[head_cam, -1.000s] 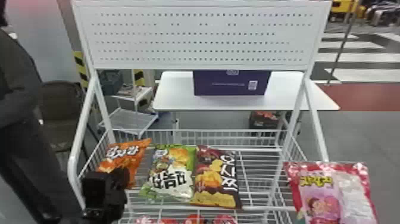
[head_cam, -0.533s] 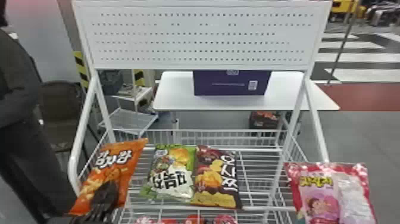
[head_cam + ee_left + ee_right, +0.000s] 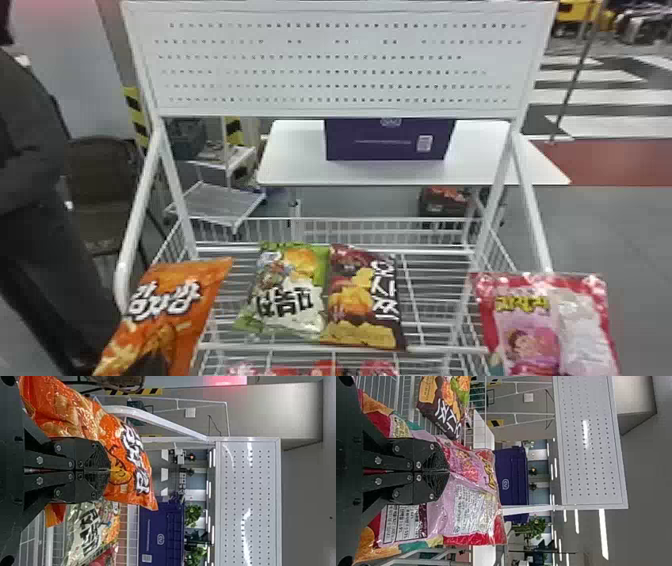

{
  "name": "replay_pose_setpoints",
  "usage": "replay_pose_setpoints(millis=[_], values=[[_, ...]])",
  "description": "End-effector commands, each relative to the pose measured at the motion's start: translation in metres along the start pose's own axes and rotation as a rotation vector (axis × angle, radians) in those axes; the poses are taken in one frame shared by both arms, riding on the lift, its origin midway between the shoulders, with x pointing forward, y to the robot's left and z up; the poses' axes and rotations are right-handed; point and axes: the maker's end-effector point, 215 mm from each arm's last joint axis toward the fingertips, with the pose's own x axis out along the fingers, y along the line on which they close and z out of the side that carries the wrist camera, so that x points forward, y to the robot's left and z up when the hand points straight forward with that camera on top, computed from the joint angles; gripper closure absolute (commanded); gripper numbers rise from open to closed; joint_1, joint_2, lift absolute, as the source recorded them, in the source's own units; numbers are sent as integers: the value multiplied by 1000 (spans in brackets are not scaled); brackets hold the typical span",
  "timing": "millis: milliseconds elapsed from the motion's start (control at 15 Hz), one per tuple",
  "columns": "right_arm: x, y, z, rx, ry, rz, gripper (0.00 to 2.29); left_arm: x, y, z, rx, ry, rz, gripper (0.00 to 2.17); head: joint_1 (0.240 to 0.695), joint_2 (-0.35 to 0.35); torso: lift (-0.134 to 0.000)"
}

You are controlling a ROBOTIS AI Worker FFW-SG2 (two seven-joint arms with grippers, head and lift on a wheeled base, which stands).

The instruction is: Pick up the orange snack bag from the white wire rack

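Observation:
At the lower left of the head view, my left gripper [image 3: 150, 364] is a dark shape against the orange snack bag [image 3: 167, 305], which hangs tilted at the rack's left side. In the left wrist view the left gripper [image 3: 110, 470] is shut on the orange bag [image 3: 115, 435], its fingers pinching the bag's face. My right gripper [image 3: 449, 471] is shut on a pink snack bag [image 3: 472, 469] in the right wrist view; that pink bag [image 3: 530, 325] stands at the right of the white wire rack [image 3: 340, 348] in the head view.
A green bag [image 3: 287, 290] and a dark brown bag [image 3: 362, 300] lie side by side on the rack. Red packages [image 3: 327, 369] sit lower down. Behind stand a perforated white panel [image 3: 340, 65] and a white table [image 3: 295, 165] with a purple box [image 3: 390, 142].
The orange bag has come up off the rack's left side, toward the robot and to the left, held by my left gripper. The pink bag has stayed put.

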Motion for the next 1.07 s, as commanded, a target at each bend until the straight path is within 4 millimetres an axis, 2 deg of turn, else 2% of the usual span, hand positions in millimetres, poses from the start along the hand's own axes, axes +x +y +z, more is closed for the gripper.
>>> replay_pose_setpoints(millis=[0, 1000], values=[[0, 0, 0, 0, 0, 1, 2250, -2, -1, -5, 4, 9, -2, 1912, 499, 0, 0], [-1, -1, 0, -2, 3, 0, 2250, -3, 0, 3, -9, -16, 1, 1912, 499, 0, 0]])
